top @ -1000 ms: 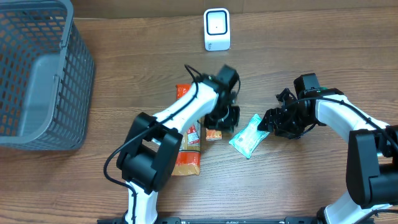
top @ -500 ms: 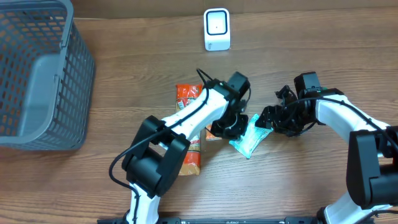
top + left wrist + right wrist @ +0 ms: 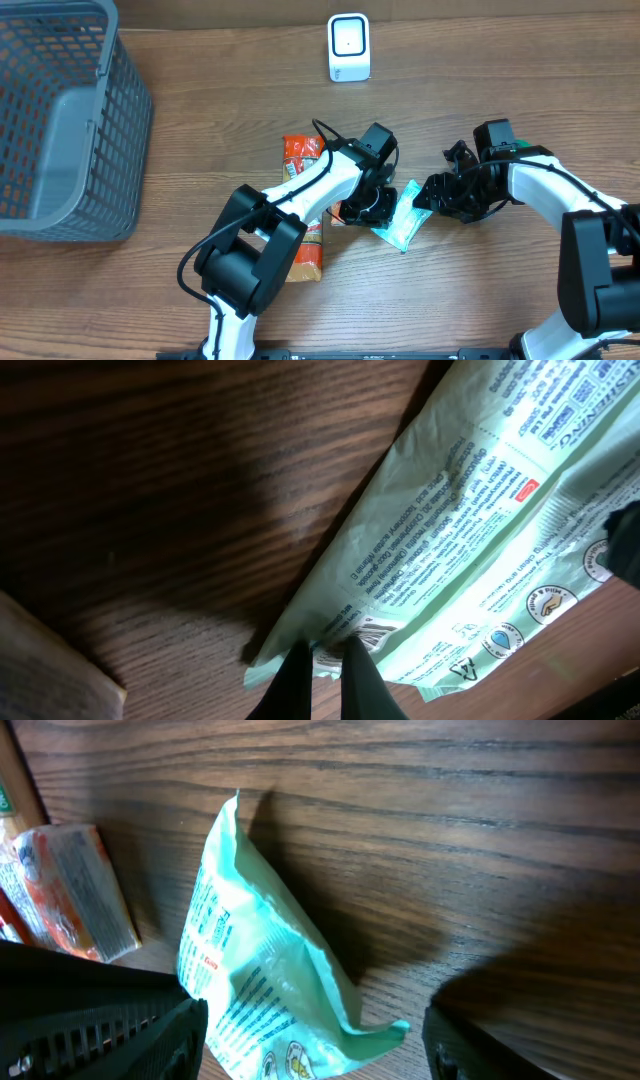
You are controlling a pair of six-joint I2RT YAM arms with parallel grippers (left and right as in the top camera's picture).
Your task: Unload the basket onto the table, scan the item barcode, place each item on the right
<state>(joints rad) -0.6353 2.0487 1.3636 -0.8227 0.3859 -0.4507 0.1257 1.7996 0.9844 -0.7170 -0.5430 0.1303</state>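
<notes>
The item is a pale green plastic packet (image 3: 405, 228) lying on the wooden table between my two arms. Its printed back faces the left wrist camera, with a small barcode (image 3: 375, 632) near the lower edge. My left gripper (image 3: 385, 210) (image 3: 328, 648) is shut, its tips resting on the packet's (image 3: 470, 530) edge right beside the barcode. My right gripper (image 3: 427, 198) (image 3: 315, 1050) stands open on the packet's far side. The crumpled end of the packet (image 3: 270, 980) lies between its wide-set jaws without touching either. The white scanner (image 3: 349, 47) stands at the back of the table.
A grey mesh basket (image 3: 60, 120) fills the far left. Orange snack packets (image 3: 303, 150) (image 3: 75, 890) lie under and beside my left arm.
My left arm has moved a little, down onto the green packet's edge. The packet has shifted slightly. The right gripper's jaws have narrowed a little while staying in place.
</notes>
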